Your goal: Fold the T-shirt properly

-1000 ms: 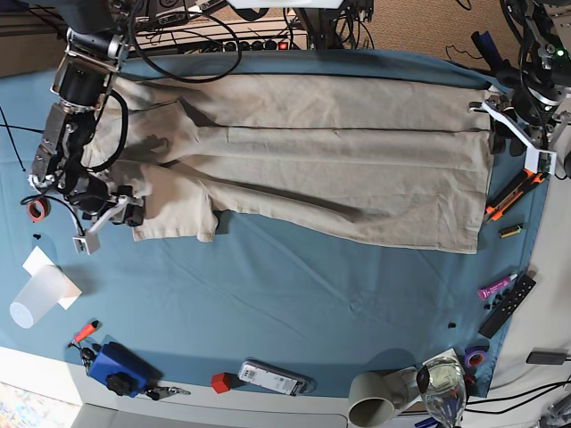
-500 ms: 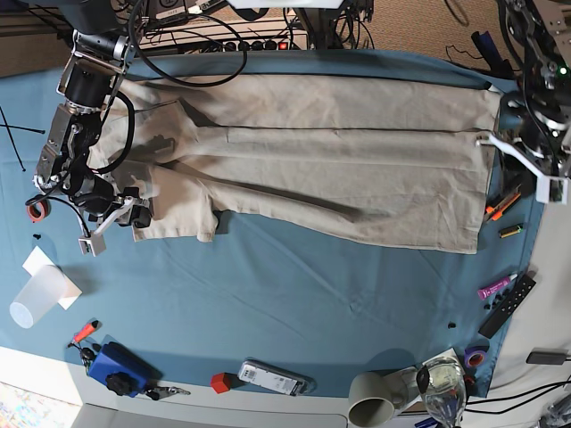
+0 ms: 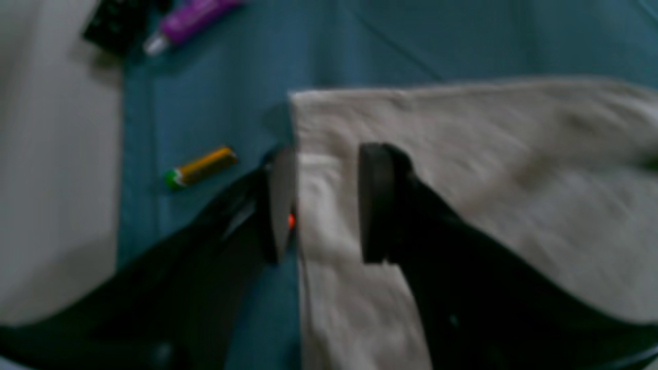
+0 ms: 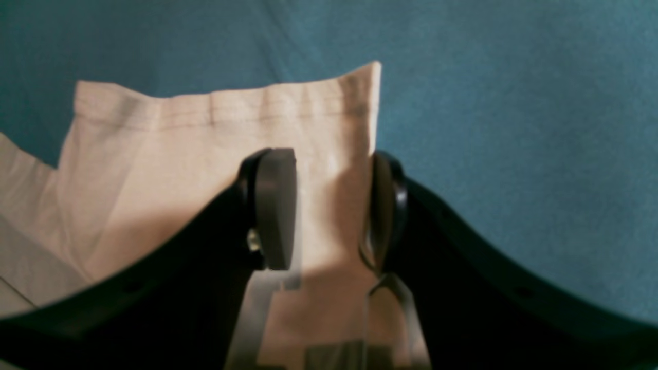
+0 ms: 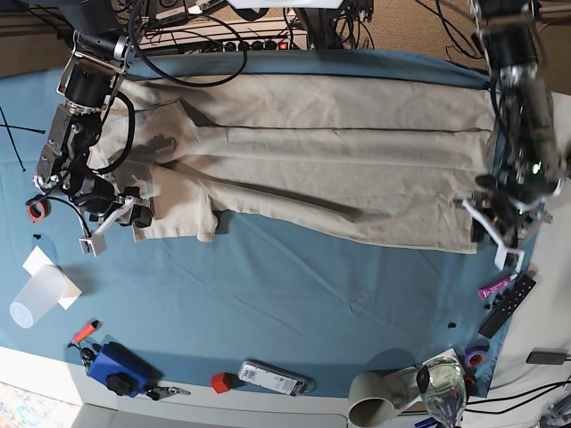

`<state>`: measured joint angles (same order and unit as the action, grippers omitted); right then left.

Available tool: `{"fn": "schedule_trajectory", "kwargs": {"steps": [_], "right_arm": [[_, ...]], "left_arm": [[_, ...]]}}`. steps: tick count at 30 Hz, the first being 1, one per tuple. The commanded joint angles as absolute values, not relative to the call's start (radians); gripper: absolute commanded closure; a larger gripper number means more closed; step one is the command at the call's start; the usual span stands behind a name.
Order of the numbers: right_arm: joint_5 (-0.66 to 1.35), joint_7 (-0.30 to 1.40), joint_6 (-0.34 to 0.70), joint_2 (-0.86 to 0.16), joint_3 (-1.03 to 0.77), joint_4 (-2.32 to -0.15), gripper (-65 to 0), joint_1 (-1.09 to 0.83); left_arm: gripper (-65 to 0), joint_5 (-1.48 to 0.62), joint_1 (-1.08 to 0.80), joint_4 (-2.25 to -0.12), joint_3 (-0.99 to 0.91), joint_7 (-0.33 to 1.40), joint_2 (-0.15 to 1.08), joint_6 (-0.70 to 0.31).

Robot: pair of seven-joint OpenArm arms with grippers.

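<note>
The shirt (image 5: 312, 169) lies across the cloth (image 5: 268, 303), partly hidden by both arms. Its left-wrist view is blurred. The left gripper (image 3: 324, 205) is open over its edge; the right gripper (image 4: 334, 210) is open at another corner, whether touching I cannot tell. The wrist views crop the shirt.

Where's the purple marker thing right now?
In the base view, the purple marker lies toward the lower right on the blue cloth, right beside the black remote.
</note>
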<state>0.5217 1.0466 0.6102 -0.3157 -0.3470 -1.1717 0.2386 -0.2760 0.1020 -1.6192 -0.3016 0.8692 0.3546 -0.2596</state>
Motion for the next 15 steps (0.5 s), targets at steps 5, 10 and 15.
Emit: {"fn": "schedule_trajectory", "kwargs": {"steps": [5,10,15], "right_arm": [[0.496,1.09,0.609,-0.325,-0.346,-1.176,-23.4,0.247],[0.496,1.092,0.609,-0.329,-0.346,-1.176,-23.4,0.247],[0.496,1.092,0.609,-0.329,-0.346,-1.176,-23.4,0.246]], "left_arm": [[-25.8,-0.23,0.258,-1.441,-0.25,0.857,0.369,-0.258],[-28.4,-0.227,0.335,-1.293,-0.249,0.859,0.369,-0.233],[-28.4,-0.201,0.355,-1.172,-0.249,0.871,0.369,-0.228]]}}
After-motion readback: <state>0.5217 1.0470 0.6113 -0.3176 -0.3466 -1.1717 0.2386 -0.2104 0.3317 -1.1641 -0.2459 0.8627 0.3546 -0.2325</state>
